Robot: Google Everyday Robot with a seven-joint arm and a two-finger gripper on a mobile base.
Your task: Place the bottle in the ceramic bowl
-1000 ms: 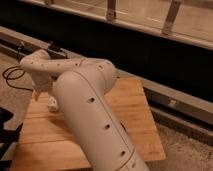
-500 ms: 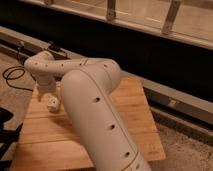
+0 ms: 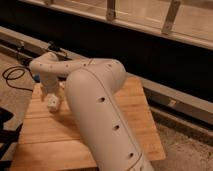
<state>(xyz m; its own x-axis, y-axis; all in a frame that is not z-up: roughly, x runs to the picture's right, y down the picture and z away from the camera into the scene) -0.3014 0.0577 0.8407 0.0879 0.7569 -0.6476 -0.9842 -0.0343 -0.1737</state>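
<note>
My gripper point(image 3: 52, 103) hangs at the end of the white arm point(image 3: 95, 105), low over the left part of the wooden board point(image 3: 135, 107). Its pale tip points down at the board. The arm's thick upper link crosses the middle of the camera view and covers much of the board. No bottle can be made out, and whether the pale tip holds anything cannot be told. The ceramic bowl is hidden or out of view.
The board is a table top above a speckled floor in front of a dark wall with a metal rail point(image 3: 165, 95) along its base. A black cable point(image 3: 12, 75) loops on the floor at the left. A dark object point(image 3: 5, 130) sits at the left edge.
The arm has swung a little to the right, and the gripper has moved right and lower over the board.
</note>
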